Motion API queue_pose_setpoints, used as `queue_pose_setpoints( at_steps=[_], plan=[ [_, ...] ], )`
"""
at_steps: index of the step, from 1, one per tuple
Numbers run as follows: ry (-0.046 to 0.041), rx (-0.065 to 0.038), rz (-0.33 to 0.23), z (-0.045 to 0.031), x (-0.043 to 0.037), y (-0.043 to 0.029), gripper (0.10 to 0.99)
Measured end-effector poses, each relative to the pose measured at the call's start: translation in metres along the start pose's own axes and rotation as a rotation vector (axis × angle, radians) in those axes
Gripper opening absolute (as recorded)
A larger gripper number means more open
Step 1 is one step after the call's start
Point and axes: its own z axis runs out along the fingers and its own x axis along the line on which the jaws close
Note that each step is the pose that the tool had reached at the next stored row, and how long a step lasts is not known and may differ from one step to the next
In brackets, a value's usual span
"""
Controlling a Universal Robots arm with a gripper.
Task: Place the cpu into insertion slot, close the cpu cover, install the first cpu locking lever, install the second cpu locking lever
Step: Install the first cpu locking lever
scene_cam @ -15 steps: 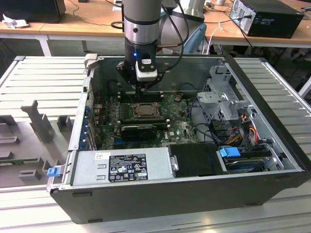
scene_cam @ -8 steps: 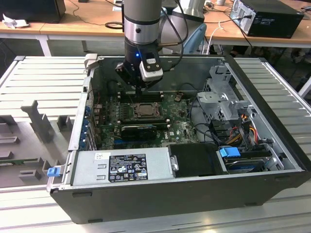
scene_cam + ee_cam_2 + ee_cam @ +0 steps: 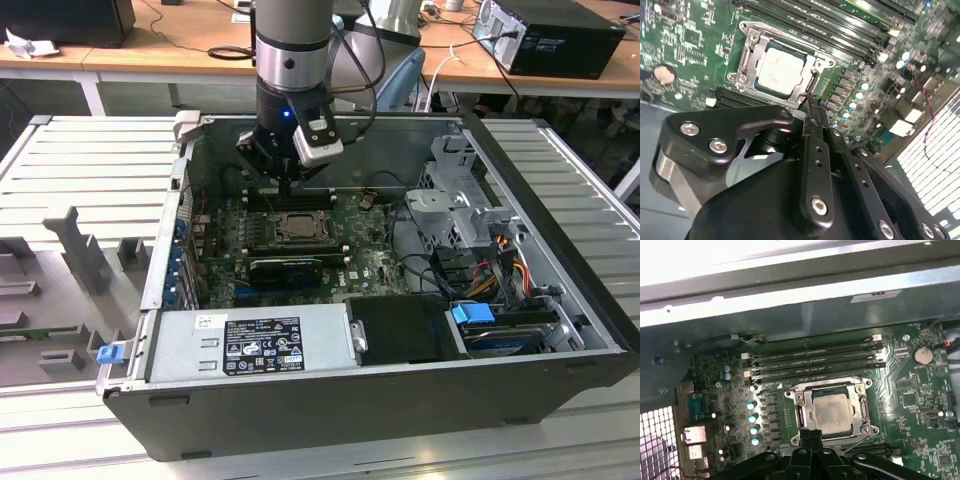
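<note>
The cpu (image 3: 832, 412) lies flat in the insertion slot (image 3: 803, 416) on the green board, its pale metal top (image 3: 777, 72) facing up. The silver cpu cover (image 3: 860, 409) lies down around it as a frame (image 3: 747, 56). My gripper (image 3: 811, 433) hovers at the socket's edge with its black fingers pressed together and nothing between them. Its tips (image 3: 812, 106) are right by a thin metal lever rod (image 3: 808, 86) at the socket's corner. In the exterior view the gripper (image 3: 289, 186) hangs just behind the socket (image 3: 297, 228) inside the open computer case.
Black memory slots (image 3: 815, 360) run beside the socket. A long black card (image 3: 285, 270) sits in front of it, and a grey power supply (image 3: 250, 345) fills the case's front. A metal drive cage (image 3: 455, 200) and cables stand at the exterior view's right.
</note>
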Motion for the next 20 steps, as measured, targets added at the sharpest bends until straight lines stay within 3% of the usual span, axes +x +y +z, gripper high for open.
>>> queue_pose_setpoints(
  at_steps=[4, 9, 11, 20],
  plan=[
    [-0.0029, 0.002, -0.06, 0.0004, 0.0002, -0.0001, 0.106],
    [-0.0297, 0.0, -0.066, 0.0007, 0.0055, -0.0006, 0.106],
    [-0.0337, -0.001, -0.068, 0.0008, 0.0066, -0.0007, 0.106],
    [-0.0373, -0.001, -0.07, 0.0015, 0.0123, -0.0014, 0.106]
  ],
)
